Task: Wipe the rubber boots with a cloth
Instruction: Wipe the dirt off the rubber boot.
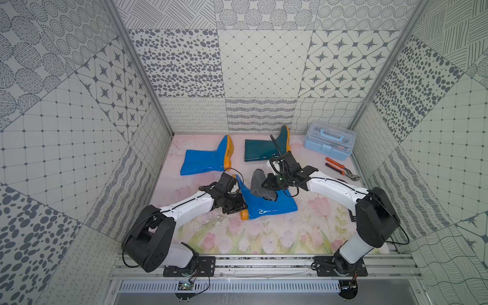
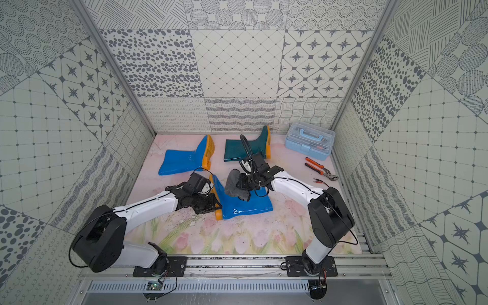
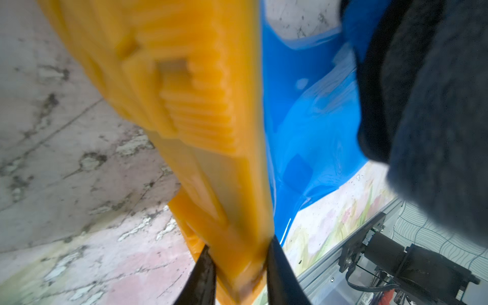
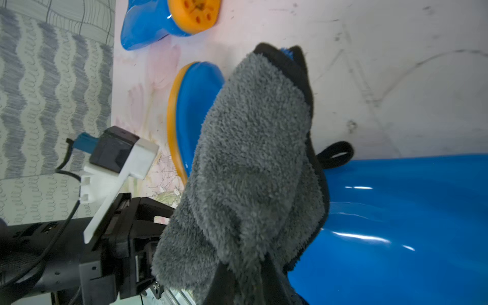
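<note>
Cloth (image 4: 250, 158) in right gripper (image 4: 247, 280), on blue boot (image 4: 396, 224)

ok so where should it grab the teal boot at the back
Probably the orange sole edge of the teal boot, coming from the robot's right: the boot lies on its side, so the sole stands up as a thin ridge, narrow enough to pinch. The rest looks too wide.

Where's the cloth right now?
Near the centre in a top view, the cloth hangs from the right end effector, draped over the nearest blue boot.

Glossy blu boot (image 1: 269, 206), fuzzy gry cloth (image 1: 260, 184)
</note>
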You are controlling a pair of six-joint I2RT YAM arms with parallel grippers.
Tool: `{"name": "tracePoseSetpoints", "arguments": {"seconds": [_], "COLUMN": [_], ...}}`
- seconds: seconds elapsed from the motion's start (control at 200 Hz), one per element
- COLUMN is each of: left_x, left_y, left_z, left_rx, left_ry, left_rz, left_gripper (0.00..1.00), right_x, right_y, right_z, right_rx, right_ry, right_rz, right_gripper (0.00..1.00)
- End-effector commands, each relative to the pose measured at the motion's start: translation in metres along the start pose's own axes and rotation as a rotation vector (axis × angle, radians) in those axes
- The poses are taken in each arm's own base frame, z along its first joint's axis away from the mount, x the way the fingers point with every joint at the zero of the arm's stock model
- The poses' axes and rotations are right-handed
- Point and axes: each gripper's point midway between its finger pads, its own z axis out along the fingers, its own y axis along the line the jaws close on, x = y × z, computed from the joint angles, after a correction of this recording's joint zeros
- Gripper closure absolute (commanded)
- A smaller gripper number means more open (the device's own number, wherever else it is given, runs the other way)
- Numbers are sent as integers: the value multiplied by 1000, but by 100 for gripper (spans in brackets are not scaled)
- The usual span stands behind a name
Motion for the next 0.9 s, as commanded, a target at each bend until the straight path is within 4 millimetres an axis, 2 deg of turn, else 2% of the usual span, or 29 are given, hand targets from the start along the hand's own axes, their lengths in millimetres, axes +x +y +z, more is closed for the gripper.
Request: {"name": "tracePoseSetpoints", "arguments": {"seconds": [0.0, 0.09, 0.16, 0.24, 0.315, 0.38, 0.44, 0.5, 0.64, 0.695, 0.755, 0.82, 0.895], "left_x": [-9, -11, -14, -19, -24, -28, -28, -25, -15, -12, -12, -12, -13], "left_y": [27, 27, 26, 25, 27, 25, 24, 28, 28, 29, 30, 32, 33], "left_z": [19, 16, 14, 17, 20, 17, 11, 5, 4, 4, 4, 1, -2], "left_rx": [-109, -118, -116, -98, -92, -79, -73, -92, -98, -108, -130, -159, -173], "left_ry": [-42, -55, -75, -101, -134, -167, -188, -198, -146, -124, -107, -97, -99], "left_rz": [-28, -26, -34, -54, -76, -98, -106, -109, -94, -85, -68, -46, -37], "left_gripper": [100, 100, 100, 100, 100, 100, 100, 100, 100, 100, 100, 100, 100], "right_x": [-34, -34, -30, -27, -32, -36, -38, -40, -35, -26, -16, -5, 10], "right_y": [1, -24, -53, -96, -134, -146, -141, -124, -56, -27, -4, 9, 19], "right_z": [21, 39, 42, 24, -8, -31, -45, -51, -69, -76, -84, -86, -74], "right_rx": [-16, 30, 62, 144, 225, 243, 251, 219, 159, 118, 57, -2, -67], "right_ry": [-41, 15, 41, 47, 16, -12, -24, -48, -162, -211, -264, -295, -291], "right_rz": [-3, 8, 40, 59, 77, 73, 43, 12, -129, -184, -204, -183, -164], "right_gripper": [100, 100, 100, 100, 100, 100, 100, 100, 100, 100, 100, 100, 100]}}
